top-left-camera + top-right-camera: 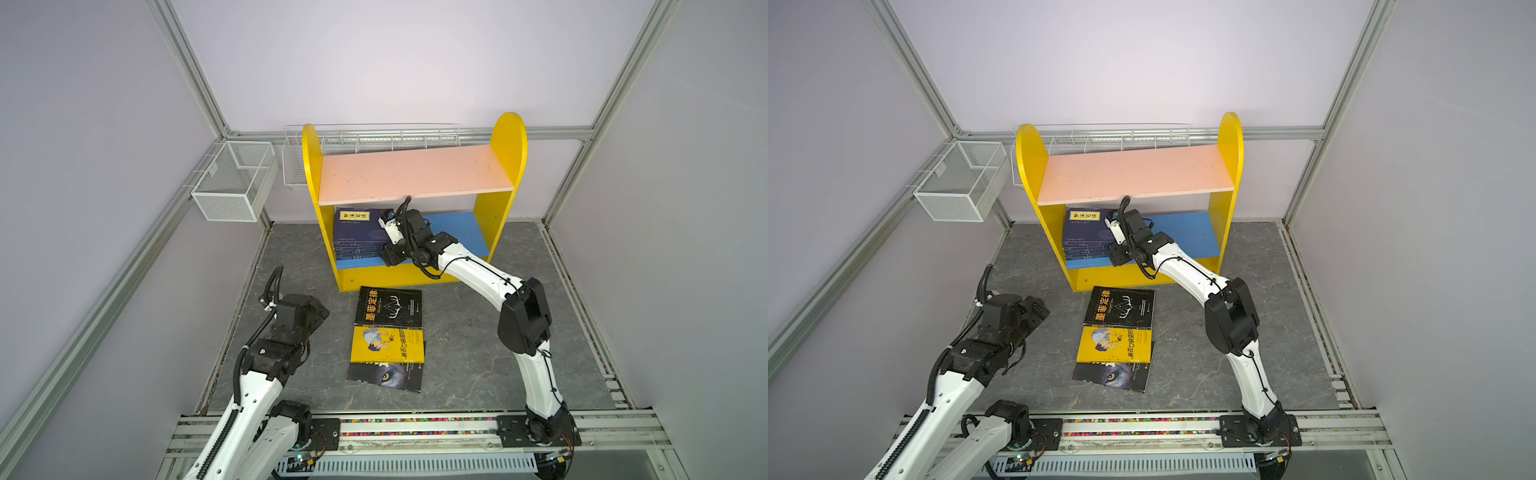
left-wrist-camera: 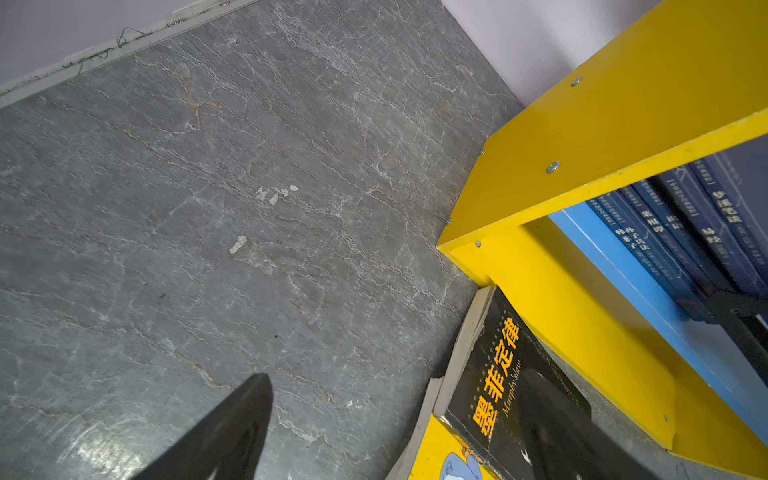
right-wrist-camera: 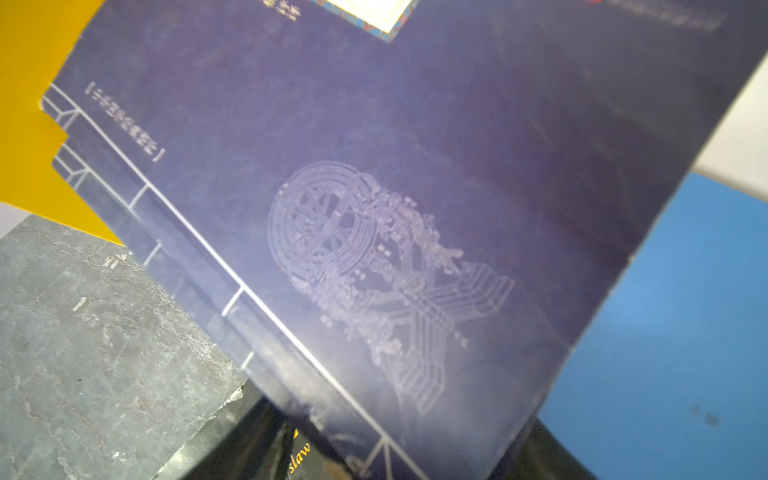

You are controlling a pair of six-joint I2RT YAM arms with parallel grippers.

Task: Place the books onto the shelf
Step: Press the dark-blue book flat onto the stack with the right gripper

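Observation:
The shelf point(image 1: 415, 174) stands at the back, with yellow sides, a pink upper board and a blue lower board point(image 1: 457, 232). A flat stack of navy books point(image 1: 357, 232) lies on the left of the lower board. My right gripper point(image 1: 388, 255) is at the stack's near right corner. In the right wrist view the top navy cover point(image 3: 415, 208) fills the frame and reaches down between the dark fingers; their grip is hidden. On the floor in front lie a black book point(image 1: 390, 305), a yellow cartoon-cover book point(image 1: 388, 345) and a wolf-eye book point(image 1: 386, 376), overlapping. My left gripper point(image 1: 318, 311) hovers left of them, open and empty.
A white mesh basket point(image 1: 232, 183) hangs on the left wall. A white wire rack point(image 1: 374, 139) runs behind the shelf's top. The arms' mounting rail point(image 1: 415, 428) lines the front edge. Grey marble floor point(image 2: 208, 208) lies left of the shelf.

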